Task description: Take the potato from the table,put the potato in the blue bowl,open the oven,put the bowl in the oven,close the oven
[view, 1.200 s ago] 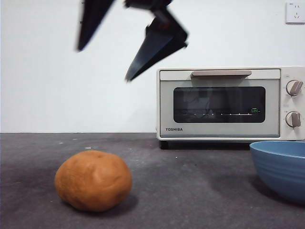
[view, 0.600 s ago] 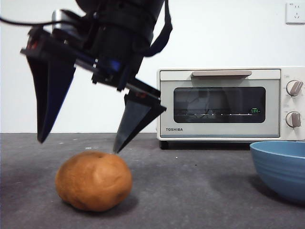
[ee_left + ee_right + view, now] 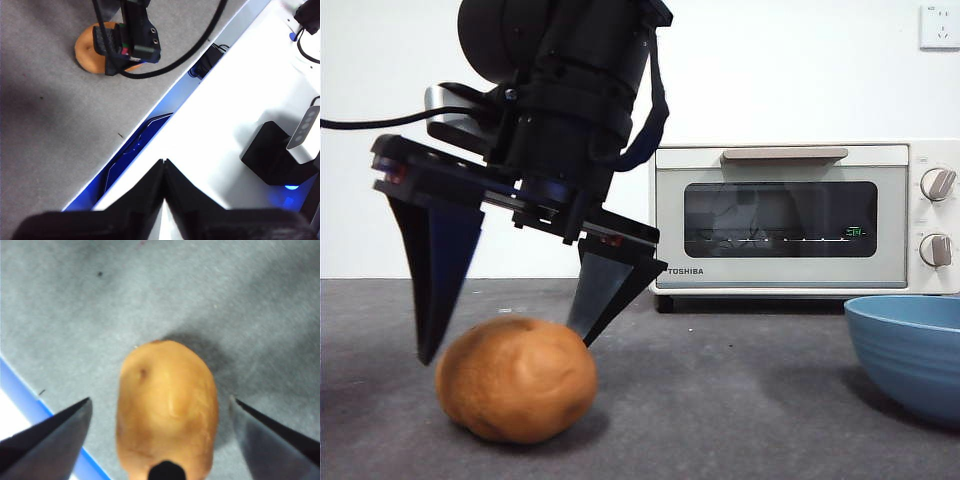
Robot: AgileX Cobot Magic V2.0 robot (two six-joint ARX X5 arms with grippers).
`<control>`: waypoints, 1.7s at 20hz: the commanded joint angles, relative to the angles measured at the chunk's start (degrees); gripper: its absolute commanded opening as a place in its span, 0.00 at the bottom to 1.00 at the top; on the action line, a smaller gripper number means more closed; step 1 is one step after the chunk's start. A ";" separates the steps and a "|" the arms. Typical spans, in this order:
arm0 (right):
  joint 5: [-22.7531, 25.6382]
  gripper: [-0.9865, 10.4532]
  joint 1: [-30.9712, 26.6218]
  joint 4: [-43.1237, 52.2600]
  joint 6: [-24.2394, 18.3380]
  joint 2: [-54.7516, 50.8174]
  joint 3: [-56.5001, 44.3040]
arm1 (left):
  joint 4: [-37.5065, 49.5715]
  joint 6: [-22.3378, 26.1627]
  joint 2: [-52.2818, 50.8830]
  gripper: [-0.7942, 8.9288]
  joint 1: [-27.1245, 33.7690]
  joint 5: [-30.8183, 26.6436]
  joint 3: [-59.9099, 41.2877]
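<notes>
Black-jawed right gripper [image 3: 502, 352] lowered since a second ago, spread wide astride lumpy orange-brown potato [image 3: 516, 379], unclenched, apparently ready to close.

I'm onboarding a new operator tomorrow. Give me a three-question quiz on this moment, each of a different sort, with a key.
1. True or false: the right gripper has its jaws spread on either side of the potato.
2. Where is the blue bowl? A) inside the oven B) on the table C) held by a gripper
3. Fill in: the door of the oven is ____.

Key: 1 true. 2 B; it stands on the table. 3 closed. The left gripper waits off the table, jaws shut.
</notes>
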 commanded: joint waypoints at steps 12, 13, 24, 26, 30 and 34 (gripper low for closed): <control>3.30 0.11 -0.66 -19.76 1.73 -4.02 10.36 | -0.02 -0.07 -0.22 0.08 -0.24 0.35 -0.13; 4.92 0.11 -0.87 -22.08 1.73 -5.40 12.33 | -0.02 -0.04 -0.22 0.08 -0.24 0.35 -0.13; 20.26 0.11 -7.87 -31.19 5.27 -21.35 10.62 | 0.04 0.02 -0.22 0.08 -0.20 0.28 -0.13; 20.44 0.11 -11.82 -31.17 5.35 -25.49 5.35 | 0.17 0.04 -0.22 0.08 -0.17 0.24 -0.13; 19.23 0.11 -20.72 -24.74 6.03 -33.62 -10.25 | 4.52 0.02 -0.20 0.08 -0.17 0.26 -0.13; 12.72 0.11 -26.08 -14.36 7.89 -37.90 -24.92 | 8.87 -0.02 1.29 0.08 -0.17 0.26 -0.13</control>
